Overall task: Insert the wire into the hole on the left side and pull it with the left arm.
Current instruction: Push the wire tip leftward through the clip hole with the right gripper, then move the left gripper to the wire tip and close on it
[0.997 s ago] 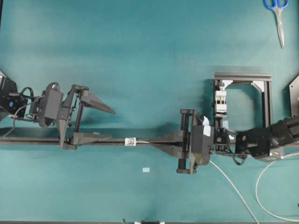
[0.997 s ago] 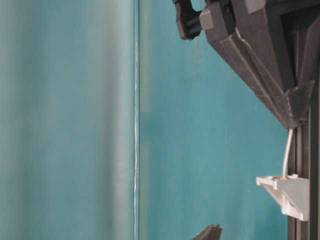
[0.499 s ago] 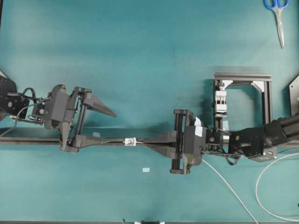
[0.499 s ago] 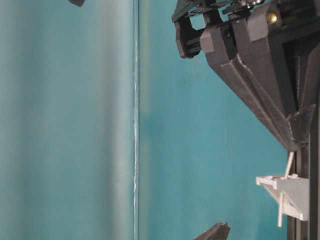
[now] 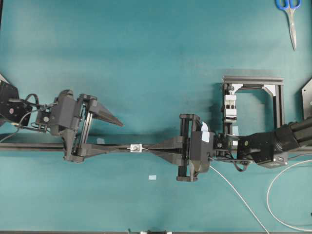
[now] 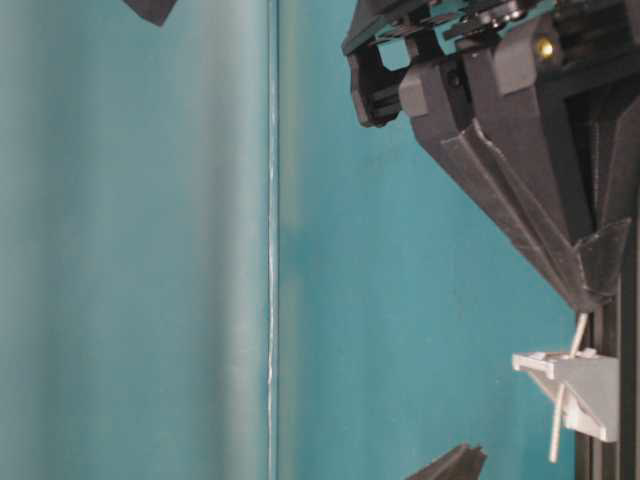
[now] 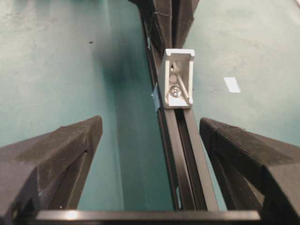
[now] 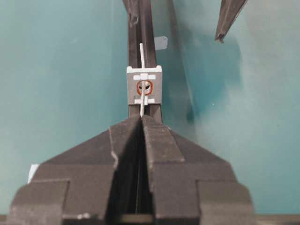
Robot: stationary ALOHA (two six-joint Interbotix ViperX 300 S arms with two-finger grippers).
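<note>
1. My right pincer (image 8: pixel 141 117) is clamped on the thin whitish wire (image 8: pixel 142 101), its tip through the small white block's hole (image 8: pixel 144 87) just ahead
2. My left pincer (image 5: pixel 117 136) gapes wide, straddling the black rail (image 7: pixel 185 140) beyond that block

Overhead: you look straight down on the whole tabletop (image 5: pixel 146 58), far off. Table-level: close in, turned sideways, on the small white block (image 6: pixel 575 390). Left wrist: you sight along the black rail (image 7: pixel 185 150) toward that block. Right wrist faces it from the opposite end. All four share the block
</note>
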